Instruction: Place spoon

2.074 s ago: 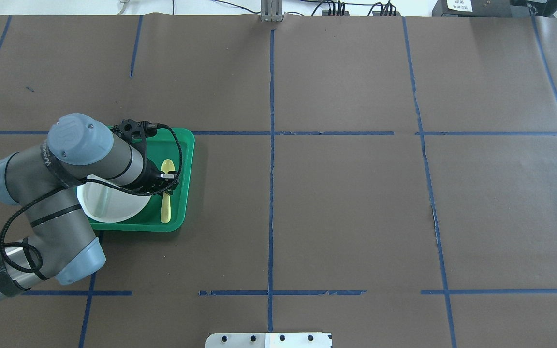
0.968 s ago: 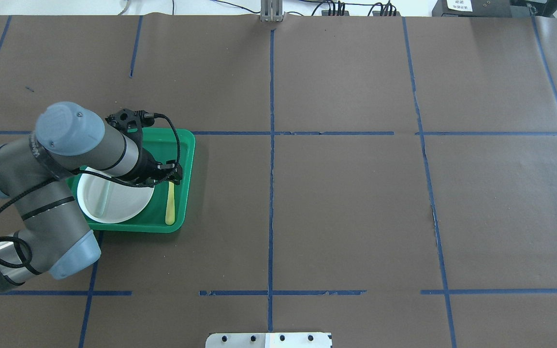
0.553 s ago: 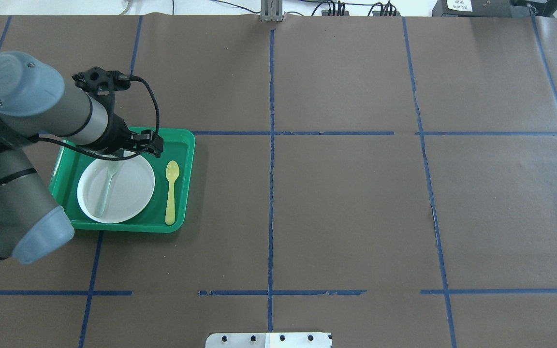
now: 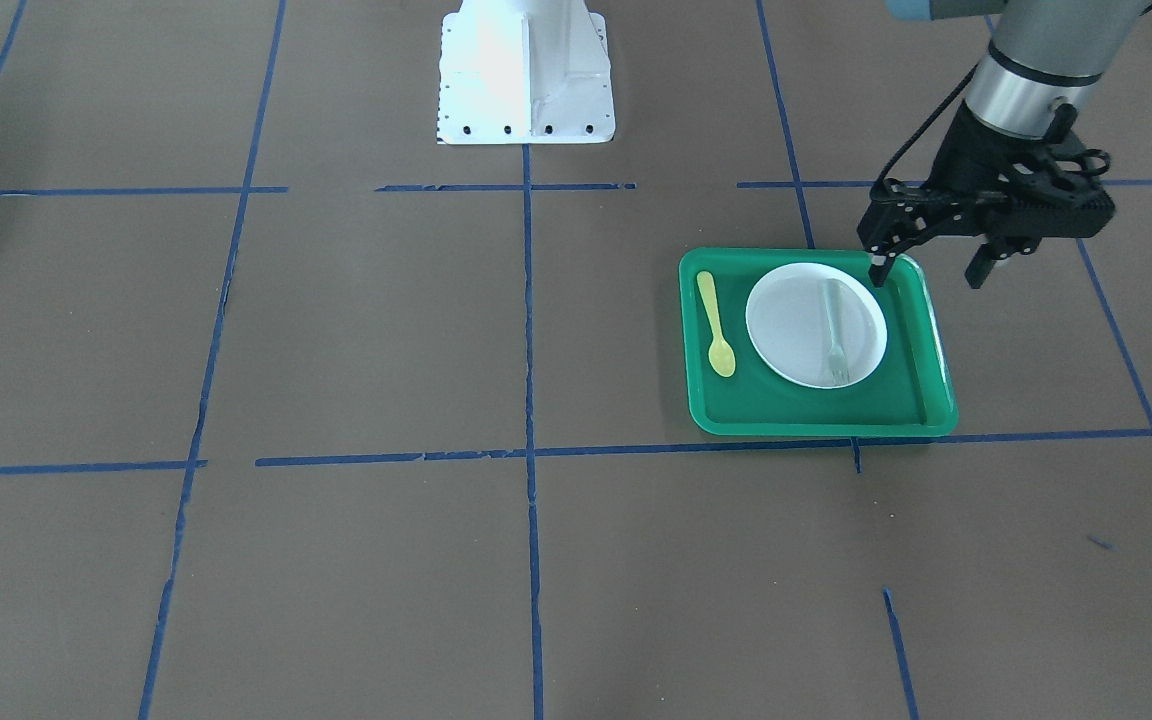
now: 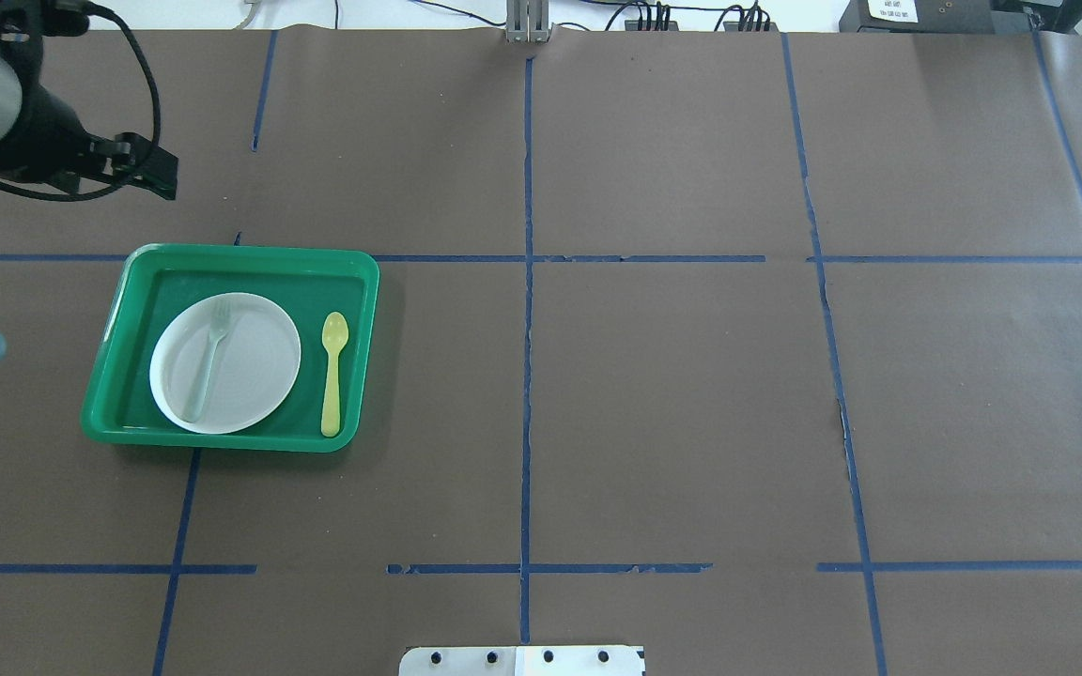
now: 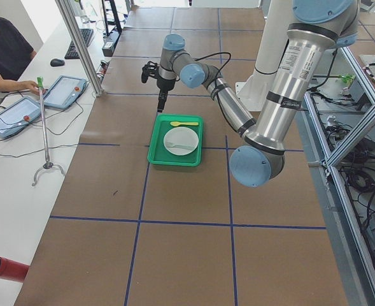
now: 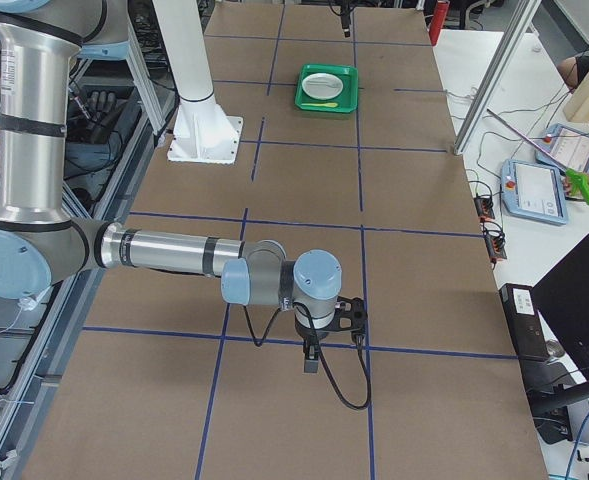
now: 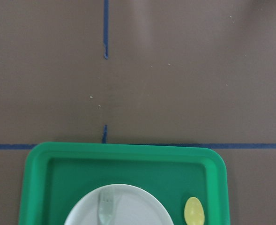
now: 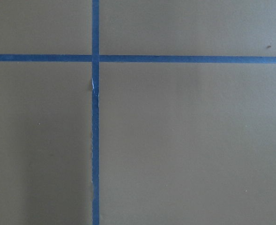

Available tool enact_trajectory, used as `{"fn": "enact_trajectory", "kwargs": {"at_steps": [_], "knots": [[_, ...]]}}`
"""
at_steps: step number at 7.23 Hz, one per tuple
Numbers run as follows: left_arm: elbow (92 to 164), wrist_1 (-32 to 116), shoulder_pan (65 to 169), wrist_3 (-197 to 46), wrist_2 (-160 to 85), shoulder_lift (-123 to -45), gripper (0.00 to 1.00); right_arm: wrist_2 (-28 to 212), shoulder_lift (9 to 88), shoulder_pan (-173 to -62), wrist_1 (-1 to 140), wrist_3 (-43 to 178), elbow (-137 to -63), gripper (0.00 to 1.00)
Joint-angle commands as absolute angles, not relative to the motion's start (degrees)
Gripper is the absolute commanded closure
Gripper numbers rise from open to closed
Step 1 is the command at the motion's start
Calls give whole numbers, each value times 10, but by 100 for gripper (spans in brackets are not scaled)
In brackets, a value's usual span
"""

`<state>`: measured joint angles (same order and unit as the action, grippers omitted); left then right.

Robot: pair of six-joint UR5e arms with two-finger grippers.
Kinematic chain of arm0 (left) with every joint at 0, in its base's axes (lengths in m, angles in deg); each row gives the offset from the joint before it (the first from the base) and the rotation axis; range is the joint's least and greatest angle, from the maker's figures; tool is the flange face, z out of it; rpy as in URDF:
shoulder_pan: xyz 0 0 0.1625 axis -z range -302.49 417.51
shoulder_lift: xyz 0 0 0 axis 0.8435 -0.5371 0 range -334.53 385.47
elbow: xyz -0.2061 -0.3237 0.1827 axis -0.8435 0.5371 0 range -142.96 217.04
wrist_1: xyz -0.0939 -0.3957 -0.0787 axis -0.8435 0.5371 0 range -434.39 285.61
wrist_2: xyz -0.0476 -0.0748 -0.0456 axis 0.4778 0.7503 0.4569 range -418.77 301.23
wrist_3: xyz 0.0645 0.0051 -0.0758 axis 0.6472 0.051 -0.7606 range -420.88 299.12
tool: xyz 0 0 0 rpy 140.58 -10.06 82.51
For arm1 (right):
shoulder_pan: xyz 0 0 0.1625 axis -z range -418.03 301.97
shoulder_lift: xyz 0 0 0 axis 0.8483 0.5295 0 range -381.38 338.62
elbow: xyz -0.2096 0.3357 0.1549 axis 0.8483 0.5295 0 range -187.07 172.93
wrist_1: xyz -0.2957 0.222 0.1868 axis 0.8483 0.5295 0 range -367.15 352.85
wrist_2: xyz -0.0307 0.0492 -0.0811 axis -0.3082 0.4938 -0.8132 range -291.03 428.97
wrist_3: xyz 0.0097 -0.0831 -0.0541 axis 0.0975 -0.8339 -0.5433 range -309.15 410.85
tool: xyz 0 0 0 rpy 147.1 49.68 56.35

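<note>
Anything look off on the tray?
Nothing spilled or damaged. The spoon lies flat on the green tray beside the white plate, parallel to the tray's side wall. Only oddity: the fork lies on the plate, slightly slanted.

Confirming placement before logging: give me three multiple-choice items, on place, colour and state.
1. Where does the spoon lie? A in the tray, beside the plate; B on the plate; C outside the tray.
2. What colour is the tray? A blue; B green; C red.
3. The left gripper is: A shut on the spoon; B shut on the plate; C open, empty.
Answers: 1 A, it lies on the tray floor, apart from the plate. 2 B, rim and floor are green. 3 C, fingers spread with nothing between.
</note>
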<state>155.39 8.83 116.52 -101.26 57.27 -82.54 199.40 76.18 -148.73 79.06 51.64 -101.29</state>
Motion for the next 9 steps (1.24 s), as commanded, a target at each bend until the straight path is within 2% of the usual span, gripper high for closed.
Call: {"fn": "enact_trajectory", "kwargs": {"at_steps": [1, 3, 5, 6, 9], "knots": [[1542, 84, 1268, -801, 621, -756, 0, 1994, 762, -1487, 791, 515, -1013, 0], [1449, 85, 1400, -638, 678, -739, 0, 1994, 762, -1487, 791, 516, -1013, 0], [1347, 113, 1478, -559, 732, -715, 0, 1994, 762, -1487, 791, 515, -1013, 0], [1328, 137, 1512, -558, 751, -679, 0, 1994, 762, -1487, 791, 516, -1013, 0], [1321, 139, 1516, -563, 754, -628, 0, 1994, 762, -1487, 791, 516, -1013, 0]]}}
